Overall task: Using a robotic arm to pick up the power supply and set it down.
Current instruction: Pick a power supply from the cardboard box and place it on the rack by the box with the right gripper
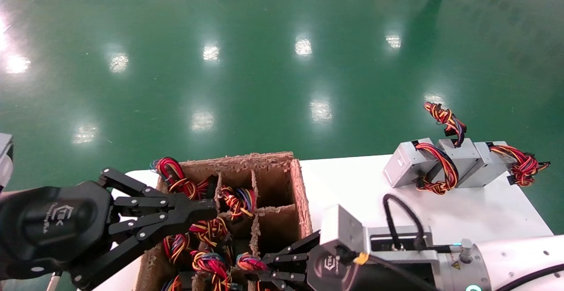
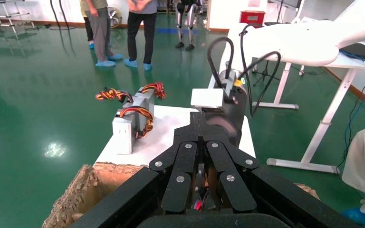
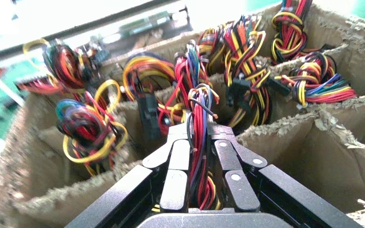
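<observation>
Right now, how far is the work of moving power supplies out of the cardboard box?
Done: three grey power supplies lie together on the white table. In hand: the right gripper is inside the divided cardboard box, closed on a wire bundle of one unit. The left gripper is shut above the box. Left: lifting this unit out and setting it down; more bundles remain in the compartments.

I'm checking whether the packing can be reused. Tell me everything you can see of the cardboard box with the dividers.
The cardboard box is brown, open-topped, with rough, frayed edges. Cardboard dividers split it into cells; the far right ones look empty, the others hold knotted wire bundles, mostly red and yellow. It stands on the white table. The left gripper hangs over its left side; the right gripper reaches in, shut on one wire bundle.
</observation>
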